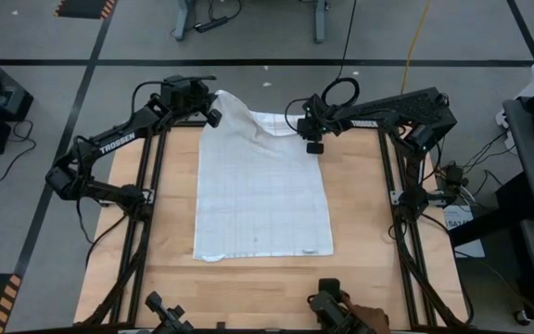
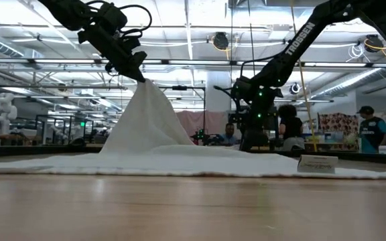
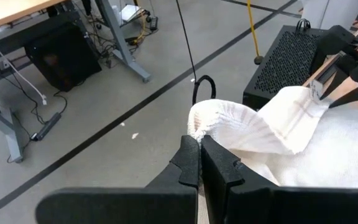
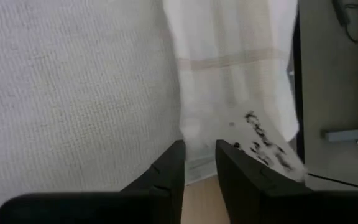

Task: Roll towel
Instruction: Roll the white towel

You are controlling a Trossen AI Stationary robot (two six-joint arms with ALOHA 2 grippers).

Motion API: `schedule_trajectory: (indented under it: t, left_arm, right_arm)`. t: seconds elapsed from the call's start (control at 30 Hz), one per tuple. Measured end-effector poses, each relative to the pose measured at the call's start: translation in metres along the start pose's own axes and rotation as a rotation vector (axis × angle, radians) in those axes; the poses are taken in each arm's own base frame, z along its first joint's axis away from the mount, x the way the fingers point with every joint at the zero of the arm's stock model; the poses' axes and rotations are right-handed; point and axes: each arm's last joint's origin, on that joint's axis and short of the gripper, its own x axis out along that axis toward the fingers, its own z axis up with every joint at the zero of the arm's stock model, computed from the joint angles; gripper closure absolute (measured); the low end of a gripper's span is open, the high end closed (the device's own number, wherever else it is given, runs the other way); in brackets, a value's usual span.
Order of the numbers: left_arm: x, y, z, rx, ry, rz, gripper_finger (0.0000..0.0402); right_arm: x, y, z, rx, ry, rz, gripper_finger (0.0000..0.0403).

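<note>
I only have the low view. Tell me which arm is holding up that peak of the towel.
Observer: The left arm. The left wrist view shows its jaws shut on a corner of the towel.
Operator: Give me the right arm's position over the table.
Observer: The high view puts its jaws above the towel's other far corner, near the far edge of the table.
Operator: Report whether those jaws have gripped.
Observer: Not yet. In the right wrist view they stand slightly apart at the towel's hem, with the cloth's edge between them.
</note>
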Motion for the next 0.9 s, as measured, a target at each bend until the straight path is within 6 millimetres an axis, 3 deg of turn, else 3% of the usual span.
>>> schedule_trajectory:
  t: [0.27, 0.47, 0.6, 0.9]
  left_arm:
    - [0.0, 0.0, 0.0, 0.0, 0.0, 0.0, 0.0399]
    - [0.0, 0.0, 0.0, 0.001, -0.001, 0.0, 0.0399]
    - [-0.001, -0.001, 0.001, 0.016, -0.007, -0.002, 0.0399]
    - [-0.025, -0.001, 0.007, 0.027, -0.034, -0.064, 0.0399]
  right_arm:
    - [0.0, -0.001, -0.001, 0.003, 0.002, 0.0, 0.0393]
    - [-0.005, -0.002, -0.001, 0.006, 0.024, -0.019, 0.0401]
    - [-0.037, -0.004, 0.002, 0.047, 0.07, -0.061, 0.0402]
    - [-0.138, 0.012, 0.004, 0.233, 0.066, -0.034, 0.0402]
